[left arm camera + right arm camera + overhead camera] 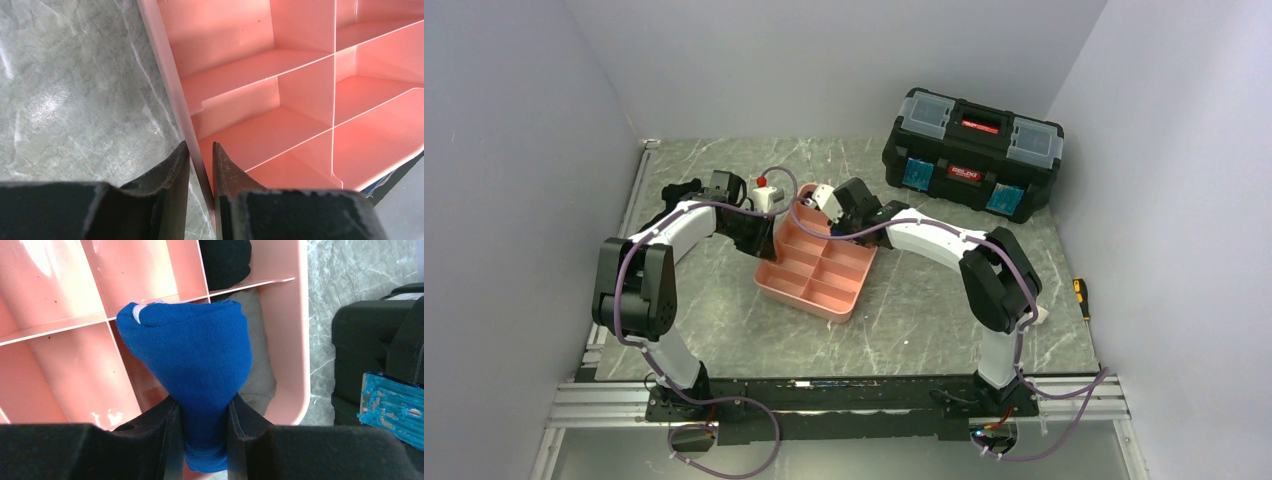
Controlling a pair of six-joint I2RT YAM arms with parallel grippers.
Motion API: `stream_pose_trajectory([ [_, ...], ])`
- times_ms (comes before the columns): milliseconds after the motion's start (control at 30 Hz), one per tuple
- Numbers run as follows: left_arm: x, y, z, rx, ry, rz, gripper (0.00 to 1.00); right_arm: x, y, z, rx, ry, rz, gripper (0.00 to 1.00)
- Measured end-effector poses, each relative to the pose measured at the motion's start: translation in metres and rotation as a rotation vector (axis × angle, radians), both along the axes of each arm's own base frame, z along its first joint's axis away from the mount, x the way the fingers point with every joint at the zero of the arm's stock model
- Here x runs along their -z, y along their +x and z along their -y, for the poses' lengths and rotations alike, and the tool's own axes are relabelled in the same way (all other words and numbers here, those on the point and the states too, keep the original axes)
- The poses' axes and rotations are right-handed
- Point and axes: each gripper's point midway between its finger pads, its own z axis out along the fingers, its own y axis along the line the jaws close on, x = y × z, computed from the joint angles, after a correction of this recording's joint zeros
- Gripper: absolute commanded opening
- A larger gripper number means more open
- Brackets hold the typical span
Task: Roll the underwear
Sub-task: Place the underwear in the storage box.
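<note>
The underwear (pixel 192 355) is a bright-blue rolled bundle with a bit of white at its top left. My right gripper (pixel 202 402) is shut on its lower end and holds it over a compartment of the pink tray (pixel 295 340). In the top view the right gripper (pixel 829 218) is over the tray's far end and hides the underwear. My left gripper (pixel 200 150) is slightly open around the tray's left wall (pixel 170 85), one finger inside and one outside. In the top view it (pixel 767 238) is at the tray's (pixel 824 290) far left side.
A grey fabric roll (pixel 260 370) and a black roll (pixel 225 260) lie in the tray's compartments by its far wall. A black toolbox (pixel 972 150) with blue latches (pixel 392 405) stands at the back right. A screwdriver (pixel 1081 297) lies at the table's right edge.
</note>
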Motion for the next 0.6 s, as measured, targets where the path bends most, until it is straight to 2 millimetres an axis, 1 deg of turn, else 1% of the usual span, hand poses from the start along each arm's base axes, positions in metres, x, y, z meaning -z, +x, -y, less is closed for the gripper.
stream_pose_trajectory([
  [67, 0.0, 0.0, 0.0, -0.001, 0.0, 0.0, 0.25, 0.001, -0.003, 0.001, 0.003, -0.002, -0.015, 0.0],
  [267, 0.0, 0.0, 0.0, -0.009, -0.002, -0.005, 0.24, 0.013, -0.018, 0.008, 0.006, -0.03, -0.098, 0.0],
  [333, 0.0, 0.0, 0.001, -0.012, -0.004, -0.006, 0.24, 0.013, -0.02, 0.008, 0.005, -0.034, -0.112, 0.0],
  [467, 0.0, 0.0, 0.001, -0.015, -0.008, -0.009, 0.23, 0.013, -0.021, 0.007, 0.003, -0.034, -0.131, 0.0],
  [600, 0.0, 0.0, 0.002, -0.016, -0.009, -0.011, 0.23, 0.022, -0.018, 0.009, 0.013, -0.042, -0.156, 0.0],
])
